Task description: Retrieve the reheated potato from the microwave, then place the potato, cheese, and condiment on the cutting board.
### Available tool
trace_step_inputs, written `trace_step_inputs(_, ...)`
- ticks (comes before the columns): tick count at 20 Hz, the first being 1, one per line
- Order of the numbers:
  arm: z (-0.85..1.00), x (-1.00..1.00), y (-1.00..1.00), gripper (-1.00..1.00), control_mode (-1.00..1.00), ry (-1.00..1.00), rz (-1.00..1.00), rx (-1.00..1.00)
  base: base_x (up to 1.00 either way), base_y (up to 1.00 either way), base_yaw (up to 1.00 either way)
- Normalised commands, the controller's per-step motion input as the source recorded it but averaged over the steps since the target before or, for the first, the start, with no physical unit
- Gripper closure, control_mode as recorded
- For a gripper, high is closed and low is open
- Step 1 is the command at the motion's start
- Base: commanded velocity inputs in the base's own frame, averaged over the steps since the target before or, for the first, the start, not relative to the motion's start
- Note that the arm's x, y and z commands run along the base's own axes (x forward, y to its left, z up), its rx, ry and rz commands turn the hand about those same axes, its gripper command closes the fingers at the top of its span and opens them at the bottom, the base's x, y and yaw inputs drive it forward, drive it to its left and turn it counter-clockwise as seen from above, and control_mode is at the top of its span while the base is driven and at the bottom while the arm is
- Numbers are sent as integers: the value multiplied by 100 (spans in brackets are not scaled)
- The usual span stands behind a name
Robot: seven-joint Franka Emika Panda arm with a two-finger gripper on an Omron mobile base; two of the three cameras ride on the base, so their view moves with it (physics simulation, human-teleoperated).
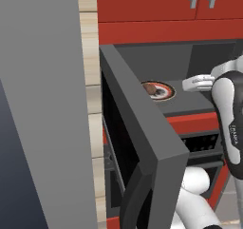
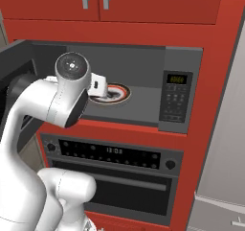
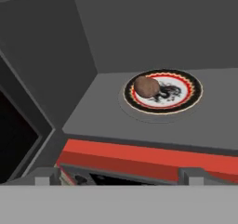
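The microwave [image 2: 143, 88] is seen with its door [image 1: 142, 142] swung fully open, and the plate [image 3: 188, 95] on its floor is taken here as the landmark. The potato [image 3: 147, 87] is found lying on that plate, toward the plate's edge nearest the door hinge rather than at its centre (it is a dull brown lump against the white, red and black pattern). In the left base view the potato [image 1: 150, 88] is seen on the same plate, partly hidden behind the top edge of the open door. The gripper [image 1: 201, 83] is held at the mouth of the cavity, in front of the plate, and is pointed toward the plate; in the right base view the gripper [image 2: 98, 88] is seen just before the plate's near rim, largely covered by the arm's wrist. In the hand view the two finger tips [image 3: 46, 177] are seen low and wide apart, well short of the plate, with the cavity's front lip and a red cabinet strip lying between them and the plate. The jaws are spread wide and nothing is held between them. The potato is thus placed ahead of the claw and apart from it, untouched. The microwave's control panel [image 2: 174, 96] is seen to the plate's far side from the door, and an oven [image 2: 112, 177] is mounted below the plate.
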Motion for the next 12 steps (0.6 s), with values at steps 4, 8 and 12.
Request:
trace_step_inputs(4,-11,46,17,-100,-100,0,1,0,0,0,0)
trace_step_inputs(8,-21,46,16,-100,-100,0,0,0,0,0,0)
trace_step_inputs(12,-25,41,14,-100,-100,0,1,-2,0,0,0)
